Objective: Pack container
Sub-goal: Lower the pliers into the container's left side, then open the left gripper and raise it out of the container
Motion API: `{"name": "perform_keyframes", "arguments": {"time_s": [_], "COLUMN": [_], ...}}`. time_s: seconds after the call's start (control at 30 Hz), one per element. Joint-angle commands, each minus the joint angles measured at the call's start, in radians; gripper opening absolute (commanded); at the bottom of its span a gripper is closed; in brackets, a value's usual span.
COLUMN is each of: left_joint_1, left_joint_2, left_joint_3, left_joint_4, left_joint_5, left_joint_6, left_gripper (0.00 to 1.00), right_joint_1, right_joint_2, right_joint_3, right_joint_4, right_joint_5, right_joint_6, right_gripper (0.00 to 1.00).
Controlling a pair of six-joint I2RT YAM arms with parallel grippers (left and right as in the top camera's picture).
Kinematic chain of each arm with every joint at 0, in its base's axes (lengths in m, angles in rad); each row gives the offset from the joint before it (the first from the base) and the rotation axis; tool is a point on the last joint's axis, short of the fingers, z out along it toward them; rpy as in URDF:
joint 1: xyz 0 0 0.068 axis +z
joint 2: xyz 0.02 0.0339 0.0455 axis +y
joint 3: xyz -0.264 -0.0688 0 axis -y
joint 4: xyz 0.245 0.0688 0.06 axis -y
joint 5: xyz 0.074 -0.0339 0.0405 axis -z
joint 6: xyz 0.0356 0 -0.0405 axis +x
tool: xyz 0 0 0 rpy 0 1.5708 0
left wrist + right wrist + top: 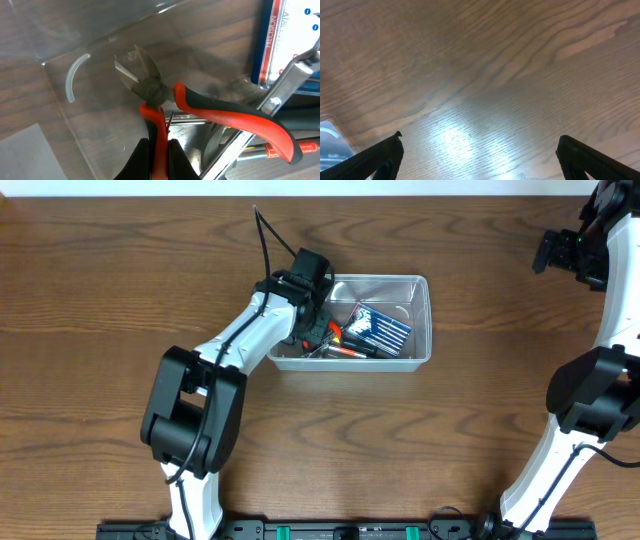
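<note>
Left gripper [159,152]: jaws closed tight on one red handle of the cutters [150,87]; the second handle, red and black, splays free to the right; the blades stand slightly apart and point away from the wrist, over the clear floor of the container [424,315].

Just right of the cutters: a silver tool [280,95], set aslant and crossing the free handle; beyond it, a blue card pack [282,40]; more tools lie under these, too crowded to tell apart. All of these lie inside the container; the left gripper reaches in at its left end.

Container: near the middle of the table [120,280] in the overhead view; long sides running left to right; base flat on the wood.

Right gripper [480,160]: jaws spread fully apart, holding nothing; table wood beneath; positioned at the far right corner of the table, well apart from the container; one clear corner shows at the lower left edge of the right wrist view.
</note>
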Motion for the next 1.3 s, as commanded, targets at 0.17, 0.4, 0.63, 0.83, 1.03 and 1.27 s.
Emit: {"name": "perform_keyframes", "arguments": {"time_s": [0.17,0.4,0.63,0.83,1.03,1.27], "left_joint_1": [0.003,0.003,0.003,0.003,0.006,0.053], "left_joint_2": [-0.006,-0.01,-0.097,-0.24,-0.396,-0.582], "left_joint_3": [0.001,0.003,0.016,0.019,0.019,0.019], "left_joint_4": [0.001,0.001,0.001,0.012,0.013,-0.01], "left_joint_5": [-0.008,-0.008,-0.008,-0.008,-0.009,-0.043], "left_joint_6": [-0.016,-0.016,-0.016,-0.016,-0.016,-0.015], "left_gripper": [0.25,0.38,0.44,0.55,0.68,0.79], "right_joint_1": [-0.003,-0.004,-0.003,-0.003,-0.003,-0.003], "right_joint_2": [-0.005,-0.005,-0.005,-0.005,-0.005,-0.005], "right_joint_3": [-0.001,-0.001,-0.001,-0.001,-0.001,-0.001], "right_joint_4": [0.0,0.0,0.0,0.0,0.0,0.0], "right_joint_5": [0.008,0.008,0.008,0.008,0.008,0.008], "right_joint_6": [0.01,0.01,0.01,0.01,0.01,0.01], "right_gripper": [0.99,0.99,0.99,0.99,0.99,0.99]}}
